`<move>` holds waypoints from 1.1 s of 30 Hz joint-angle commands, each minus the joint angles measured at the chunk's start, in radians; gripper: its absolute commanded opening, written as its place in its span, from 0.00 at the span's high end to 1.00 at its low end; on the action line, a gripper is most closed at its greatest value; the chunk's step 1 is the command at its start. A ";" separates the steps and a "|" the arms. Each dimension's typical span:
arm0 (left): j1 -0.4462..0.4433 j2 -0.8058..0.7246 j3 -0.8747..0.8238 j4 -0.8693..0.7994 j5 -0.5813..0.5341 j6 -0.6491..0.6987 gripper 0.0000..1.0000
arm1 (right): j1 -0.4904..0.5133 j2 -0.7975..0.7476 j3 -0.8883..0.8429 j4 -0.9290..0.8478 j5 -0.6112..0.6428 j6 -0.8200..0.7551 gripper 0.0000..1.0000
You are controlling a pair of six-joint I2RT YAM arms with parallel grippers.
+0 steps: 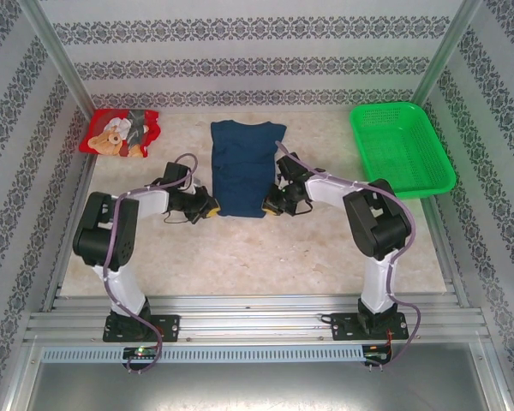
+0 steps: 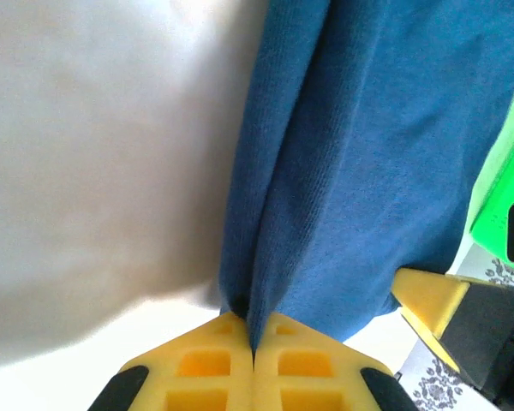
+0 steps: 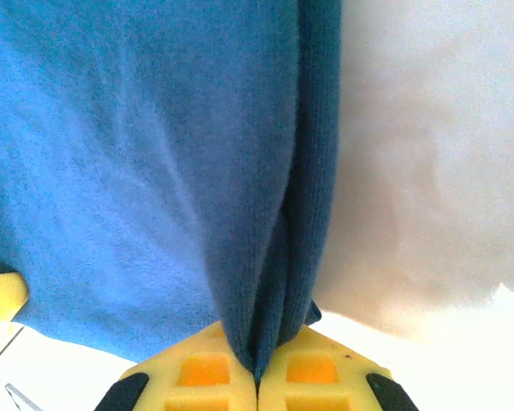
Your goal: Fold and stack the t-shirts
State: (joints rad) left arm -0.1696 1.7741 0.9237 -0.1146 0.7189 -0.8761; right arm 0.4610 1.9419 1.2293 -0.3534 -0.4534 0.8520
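Table [image 1: 265, 253]: pale, marbled beige top; the near half is bare.
Navy t-shirt [image 1: 242, 167]: lies at the middle of the table, toward the far side, folded into a long narrow rectangle running near to far. A plain side faces up, and the cloth bunches into pleats at both near corners.
Red t-shirt [image 1: 120, 133]: lies in the far left corner, loosely bunched, with its teddy-bear print facing up. It is well apart from the navy one.
Green mesh basket [image 1: 400, 147]: sits upright at the far right with its open side up.
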 commanded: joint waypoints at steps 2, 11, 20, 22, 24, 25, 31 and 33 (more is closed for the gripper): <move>-0.014 -0.140 -0.118 0.011 -0.003 -0.019 1.00 | 0.022 -0.134 -0.077 -0.087 0.001 -0.012 1.00; -0.077 -0.520 -0.411 -0.034 -0.041 -0.154 1.00 | 0.144 -0.386 -0.256 -0.176 0.007 0.094 1.00; -0.088 -0.960 -0.443 -0.333 -0.114 -0.241 1.00 | 0.239 -0.548 -0.235 -0.297 0.040 0.142 1.00; -0.087 -0.966 -0.410 -0.345 -0.114 -0.244 1.00 | 0.229 -0.549 -0.176 -0.341 0.045 0.115 1.00; -0.085 -0.947 -0.377 -0.330 -0.106 -0.252 1.00 | 0.214 -0.542 -0.123 -0.375 0.044 0.087 1.00; -0.081 -0.934 -0.357 -0.326 -0.105 -0.252 1.00 | 0.205 -0.532 -0.098 -0.386 0.039 0.073 1.00; -0.013 -0.786 -0.243 -0.245 -0.071 -0.213 1.00 | 0.121 -0.464 0.005 -0.404 0.005 0.007 1.00; 0.002 -0.716 -0.194 -0.206 -0.056 -0.202 1.00 | 0.098 -0.428 0.054 -0.421 -0.006 -0.020 1.00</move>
State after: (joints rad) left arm -0.1993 1.0008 0.6758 -0.3721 0.6697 -1.1034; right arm 0.5930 1.4734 1.2278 -0.7044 -0.4644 0.8917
